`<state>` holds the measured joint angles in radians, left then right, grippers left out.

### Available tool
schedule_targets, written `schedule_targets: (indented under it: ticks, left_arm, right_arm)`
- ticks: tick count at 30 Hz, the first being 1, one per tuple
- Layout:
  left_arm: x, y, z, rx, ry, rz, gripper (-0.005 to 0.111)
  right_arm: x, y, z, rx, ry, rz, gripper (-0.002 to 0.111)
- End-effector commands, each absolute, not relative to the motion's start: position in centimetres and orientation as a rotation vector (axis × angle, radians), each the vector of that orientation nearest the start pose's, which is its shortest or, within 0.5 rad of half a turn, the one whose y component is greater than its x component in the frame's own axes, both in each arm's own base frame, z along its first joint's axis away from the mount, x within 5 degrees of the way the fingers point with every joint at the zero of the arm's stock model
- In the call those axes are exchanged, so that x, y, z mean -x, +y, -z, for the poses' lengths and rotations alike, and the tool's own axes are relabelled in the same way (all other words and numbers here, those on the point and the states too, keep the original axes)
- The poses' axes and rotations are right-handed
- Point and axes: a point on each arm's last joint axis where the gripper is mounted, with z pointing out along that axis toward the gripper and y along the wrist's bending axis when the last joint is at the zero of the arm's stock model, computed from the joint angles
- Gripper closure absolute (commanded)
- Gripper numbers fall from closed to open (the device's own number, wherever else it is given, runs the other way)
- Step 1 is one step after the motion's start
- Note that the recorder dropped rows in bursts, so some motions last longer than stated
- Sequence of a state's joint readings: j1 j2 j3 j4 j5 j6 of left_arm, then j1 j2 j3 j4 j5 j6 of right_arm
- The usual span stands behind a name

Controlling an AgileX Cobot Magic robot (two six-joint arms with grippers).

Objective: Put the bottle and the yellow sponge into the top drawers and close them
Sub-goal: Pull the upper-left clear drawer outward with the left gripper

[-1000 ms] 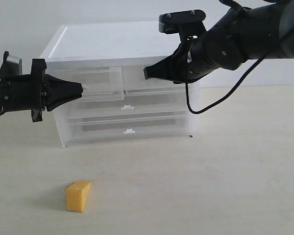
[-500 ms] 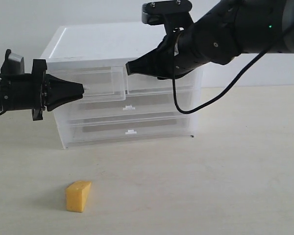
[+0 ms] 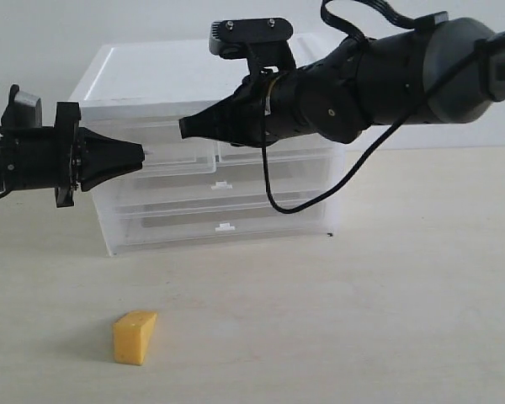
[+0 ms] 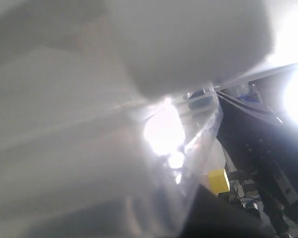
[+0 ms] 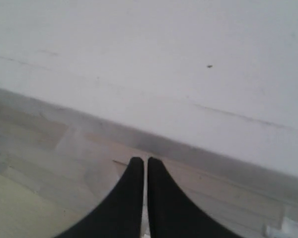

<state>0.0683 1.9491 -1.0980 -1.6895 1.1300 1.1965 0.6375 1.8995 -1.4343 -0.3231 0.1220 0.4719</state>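
My left tool (image 3: 140,153) is shut to a point. It lies flat and points at the front of the chest (image 3: 194,67). Its tip is right at the small white handle (image 3: 149,151) of the left top drawer (image 3: 172,139). I cannot tell if it pinches the handle or just touches it.

My right tool (image 3: 183,129) is shut too, with nothing in it. In the right wrist view its two black fingers (image 5: 134,193) press side by side. This arm reaches across the front of the chest. The tip sits by the top edge of the left top drawer, near that drawer's right end. I cannot tell if it touches.

The left top drawer sticks out a little more than the right top drawer (image 3: 278,156).

The sponge (image 3: 135,337) sits on the counter (image 3: 387,320), near the front edge and on the left side, well apart from the chest and both tools.

I cannot tell where the bottle is.
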Motion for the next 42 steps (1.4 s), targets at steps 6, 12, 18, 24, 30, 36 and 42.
schedule_targets:
  ticks: [6, 12, 18, 24, 30, 36, 42]
  left_arm:
    - [-37.4, -5.8, -22.0, -0.047, 1.964, 1.583, 0.103]
    - [-37.4, -5.8, -22.0, -0.047, 1.964, 1.583, 0.103]
    - [-37.4, -5.8, -22.0, -0.047, 1.964, 1.583, 0.103]
    - [-36.9, -5.8, -21.3, -0.036, 1.980, 1.586, 0.103]
    - [-36.3, -5.9, -20.5, -0.028, 1.999, 1.586, 0.103]
    - [-35.6, -5.9, -20.1, -0.037, 2.007, 1.578, 0.103]
    - [-34.6, -6.0, -20.4, -0.062, 2.002, 1.561, 0.103]
  right_arm:
    - [-37.9, 27.7, -26.5, 0.489, 2.004, -0.440, 0.108]
    - [-38.0, 27.8, -26.6, 0.489, 1.987, -0.452, 0.108]
    - [-38.4, 27.4, -26.9, 0.475, 1.981, -0.447, 0.108]
    - [-38.9, 26.6, -26.6, 0.457, 1.995, -0.429, 0.108]
    - [-39.3, 26.8, -26.3, 0.456, 1.999, -0.427, 0.108]
    - [-39.9, 27.1, -26.3, 0.453, 2.003, -0.417, 0.108]
    - [-40.0, 27.0, -26.3, 0.450, 1.999, -0.418, 0.108]
